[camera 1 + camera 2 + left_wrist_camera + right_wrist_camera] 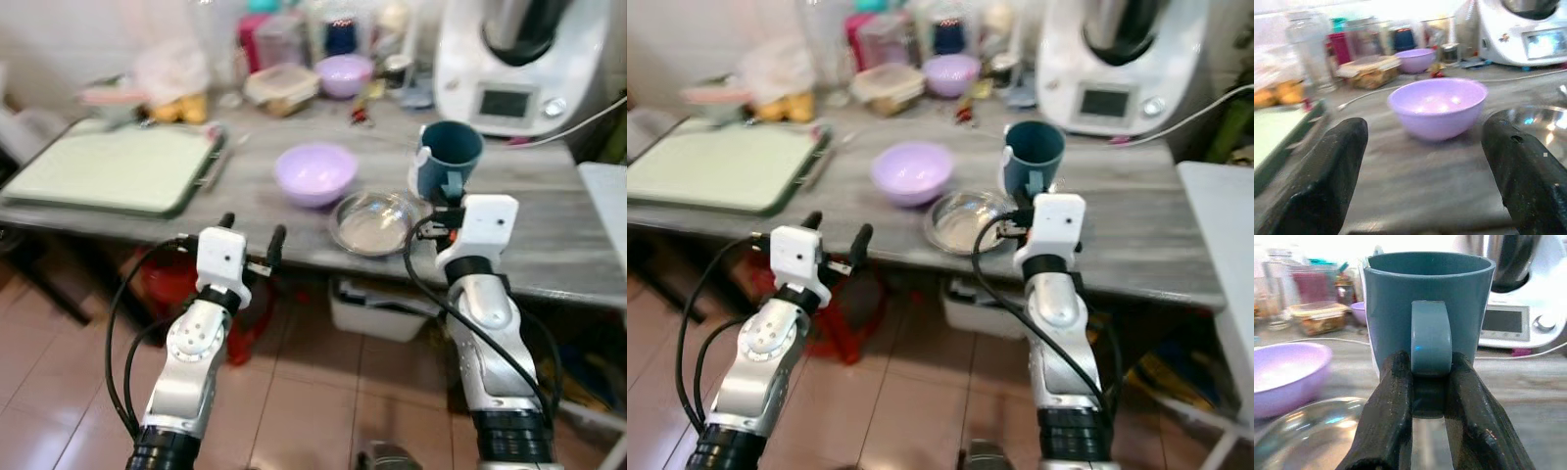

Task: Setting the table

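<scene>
The blue mug [1427, 318], pinched by its handle in the right gripper [1427, 401] over the table, could slip and fall, while the left gripper [252, 233] is spread wide.

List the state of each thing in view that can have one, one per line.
Teal mug: upright, held by its handle above the table.
Right gripper: jaws shut on the mug handle.
Left gripper: jaws open, holding nothing, near the table edge.
Purple bowl: upright, looks empty.
Metal bowl: upright, looks empty.
Green tray: flat on the table.
</scene>
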`<state>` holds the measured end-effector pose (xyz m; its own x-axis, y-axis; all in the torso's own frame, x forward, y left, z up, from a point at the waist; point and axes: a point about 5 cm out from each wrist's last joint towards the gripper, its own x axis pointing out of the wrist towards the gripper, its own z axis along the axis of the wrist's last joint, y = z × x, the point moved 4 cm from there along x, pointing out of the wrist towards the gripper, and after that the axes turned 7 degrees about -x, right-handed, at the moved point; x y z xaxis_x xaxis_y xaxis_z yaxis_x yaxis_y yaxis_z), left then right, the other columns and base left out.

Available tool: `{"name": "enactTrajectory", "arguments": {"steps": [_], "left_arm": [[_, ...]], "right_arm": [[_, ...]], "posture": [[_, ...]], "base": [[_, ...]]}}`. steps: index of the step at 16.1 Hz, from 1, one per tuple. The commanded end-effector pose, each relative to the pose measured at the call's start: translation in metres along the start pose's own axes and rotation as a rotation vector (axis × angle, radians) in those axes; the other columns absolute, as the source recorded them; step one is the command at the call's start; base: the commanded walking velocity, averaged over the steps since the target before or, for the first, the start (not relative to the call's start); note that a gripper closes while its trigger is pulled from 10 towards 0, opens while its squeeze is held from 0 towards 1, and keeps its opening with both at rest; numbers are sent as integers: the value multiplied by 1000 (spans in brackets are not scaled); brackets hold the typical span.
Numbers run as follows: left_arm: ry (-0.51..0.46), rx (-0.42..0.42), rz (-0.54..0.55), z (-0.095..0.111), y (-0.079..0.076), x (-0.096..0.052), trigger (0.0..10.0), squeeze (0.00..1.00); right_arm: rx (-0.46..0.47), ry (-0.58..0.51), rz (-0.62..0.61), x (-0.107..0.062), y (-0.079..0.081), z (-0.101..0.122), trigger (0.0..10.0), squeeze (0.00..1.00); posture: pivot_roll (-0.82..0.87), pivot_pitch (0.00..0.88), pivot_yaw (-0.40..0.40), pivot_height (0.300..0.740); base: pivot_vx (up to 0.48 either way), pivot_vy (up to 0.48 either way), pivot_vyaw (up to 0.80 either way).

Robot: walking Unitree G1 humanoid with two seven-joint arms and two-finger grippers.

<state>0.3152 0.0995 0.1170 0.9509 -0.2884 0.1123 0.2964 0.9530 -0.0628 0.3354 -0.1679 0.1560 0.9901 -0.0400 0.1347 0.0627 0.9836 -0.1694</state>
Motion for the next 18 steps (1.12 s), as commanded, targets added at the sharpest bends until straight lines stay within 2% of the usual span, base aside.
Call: {"name": "enactTrajectory", "arguments": {"steps": [1,3,5,9,10,12,14,17,18], "left_arm": [[-10,-1,-7,3,-3,1,10000,0],[-24,-21,13,6,1,-2,10000,0],[-11,-6,36,4,9,-8,10000,0],[32,17,50,-3,17,-29,10000,0],[37,21,51,-2,18,-32,10000,0],[38,24,55,0,19,-35,10000,0],[40,30,58,2,19,-37,10000,0],[43,32,59,3,20,-39,10000,0],[48,33,62,5,20,-41,10000,0]], "right_arm": [[-4,-13,-8,7,-5,6,10000,0],[-12,-18,-39,13,-16,6,10000,0],[-21,-6,-34,15,-19,4,10000,0],[7,15,67,27,-13,0,10000,0],[2,19,66,31,-17,-2,10000,0],[9,25,80,36,-18,-3,10000,0],[18,19,153,41,-9,-3,10000,0],[5,38,176,44,-7,-6,10000,0],[-13,63,163,45,-10,-14,10000,0]], "posture": [[-47,0,52,740],[-42,0,56,740],[-34,0,57,740],[-6,26,66,740],[8,43,69,740],[25,62,71,740],[37,72,72,740],[46,82,70,740],[55,91,69,740]], "base": [[480,0,0],[240,0,0],[0,0,0],[0,0,0],[0,0,0],[0,0,0],[0,0,0],[0,0,0],[0,0,0]]}}
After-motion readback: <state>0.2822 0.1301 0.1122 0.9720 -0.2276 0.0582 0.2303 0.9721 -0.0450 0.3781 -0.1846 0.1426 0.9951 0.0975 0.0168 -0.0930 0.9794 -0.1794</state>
